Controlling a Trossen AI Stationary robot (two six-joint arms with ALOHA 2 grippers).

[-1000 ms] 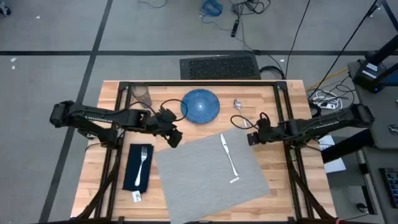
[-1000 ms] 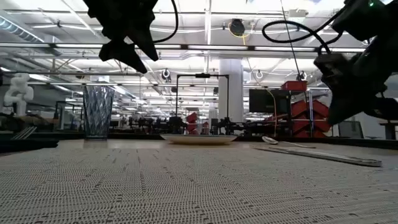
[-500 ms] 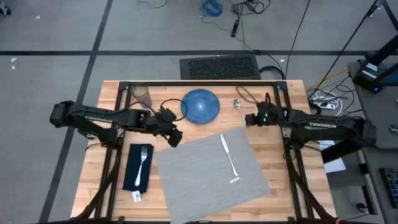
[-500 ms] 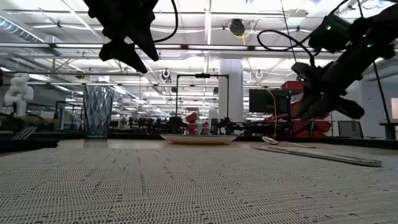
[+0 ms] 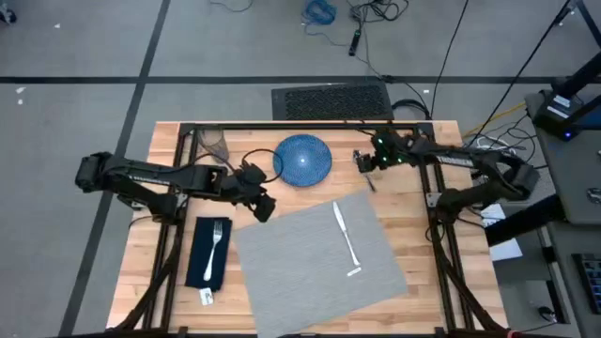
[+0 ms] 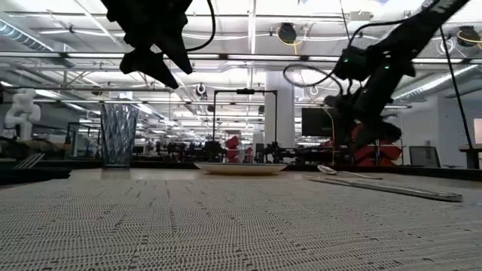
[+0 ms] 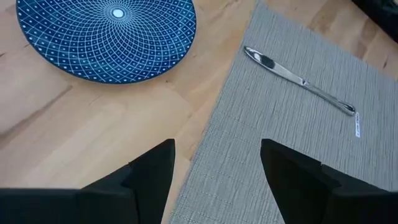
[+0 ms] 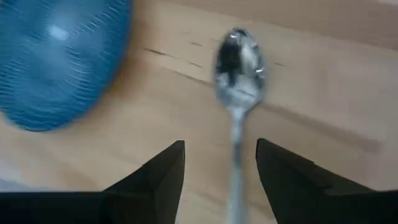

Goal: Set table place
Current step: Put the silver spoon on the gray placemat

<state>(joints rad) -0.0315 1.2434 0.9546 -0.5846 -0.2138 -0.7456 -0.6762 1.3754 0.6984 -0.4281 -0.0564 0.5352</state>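
On the wooden table (image 5: 441, 263) lies the grey placemat (image 5: 319, 249), turned askew, with the knife (image 5: 346, 239) on it. The blue plate (image 5: 302, 158) rests flat on the wood behind it, and the glass (image 5: 216, 143) stands at the far left. The fork (image 5: 216, 244) lies on the navy napkin (image 5: 208, 252) at the left. My right gripper (image 8: 221, 168) hovers open over the spoon (image 8: 239, 62), whose handle (image 8: 235, 149) runs between the fingers. My left gripper (image 7: 214, 168) hangs open above the placemat's far left corner (image 7: 261, 18), near the plate (image 7: 106, 37).
Black frame rails (image 5: 300, 125) run along the table's far edge and down both sides. A small white tag (image 5: 207, 297) lies at the napkin's near end. Bare wood (image 5: 432, 225) shows right of the placemat. In the low view my right gripper (image 6: 361, 105) hangs well above the spoon (image 6: 331, 171).
My right gripper has swung from over the table's right side toward the far edge and leftward, and now stands above the spoon beside the plate. It has turned as the arm swung round. No object has moved.
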